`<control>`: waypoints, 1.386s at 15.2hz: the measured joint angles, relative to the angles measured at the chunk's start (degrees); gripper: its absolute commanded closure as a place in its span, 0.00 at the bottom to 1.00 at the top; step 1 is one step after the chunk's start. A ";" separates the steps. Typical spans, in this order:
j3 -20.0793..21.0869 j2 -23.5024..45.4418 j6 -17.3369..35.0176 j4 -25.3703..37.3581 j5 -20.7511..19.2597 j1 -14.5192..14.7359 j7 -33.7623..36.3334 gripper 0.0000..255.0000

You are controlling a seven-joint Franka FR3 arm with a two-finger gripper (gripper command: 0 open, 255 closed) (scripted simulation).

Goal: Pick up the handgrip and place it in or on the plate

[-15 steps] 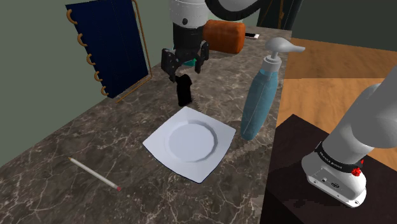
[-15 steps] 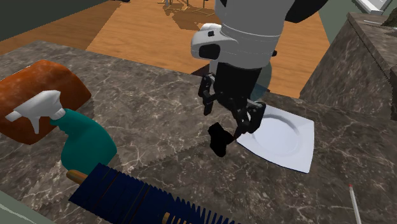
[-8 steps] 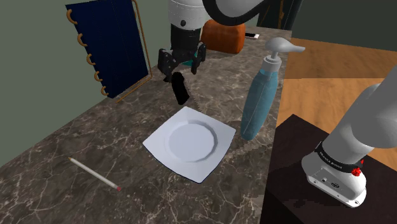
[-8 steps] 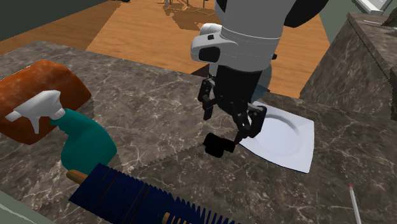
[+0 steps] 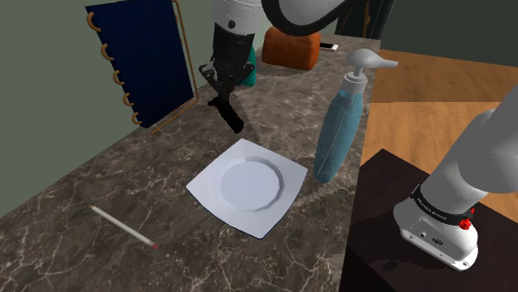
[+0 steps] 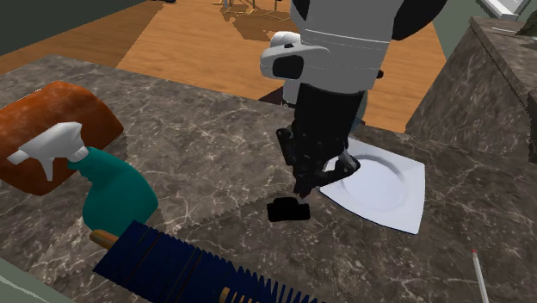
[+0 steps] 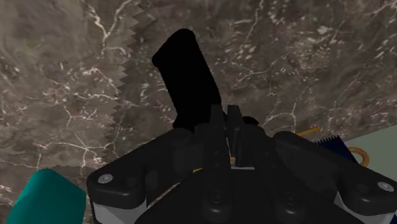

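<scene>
The hand (image 5: pixel 221 93) was clenched just above the near end of the black handgrip (image 5: pixel 229 115), its fingers (image 7: pixel 218 130) pinched close together with nothing between them. In the shoulder view the handgrip was slanted below the hand, loose from it, at about 11 o'clock from the white plate (image 5: pixel 209 187) and apart from its rim. Whether it touched the marbled bench (image 5: pixel 124 170) could not be told. A blue pump bottle (image 5: pixel 339 133) stood at the plate's 2 o'clock, and a pencil (image 5: pixel 123 226) lay at its 8 o'clock.

shoulder beside stand (image 5: pixel 373 249), second opposite, both showing plate (image 5: pixel 246 184)
</scene>
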 measured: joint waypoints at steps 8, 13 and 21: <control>1.02 8.56 -14.44 7.14 -3.79 0.96 1.40 0.00; 0.78 22.92 -23.45 22.09 -9.63 4.76 1.97 0.00; 0.39 24.10 -19.59 18.77 -10.32 4.54 2.33 0.00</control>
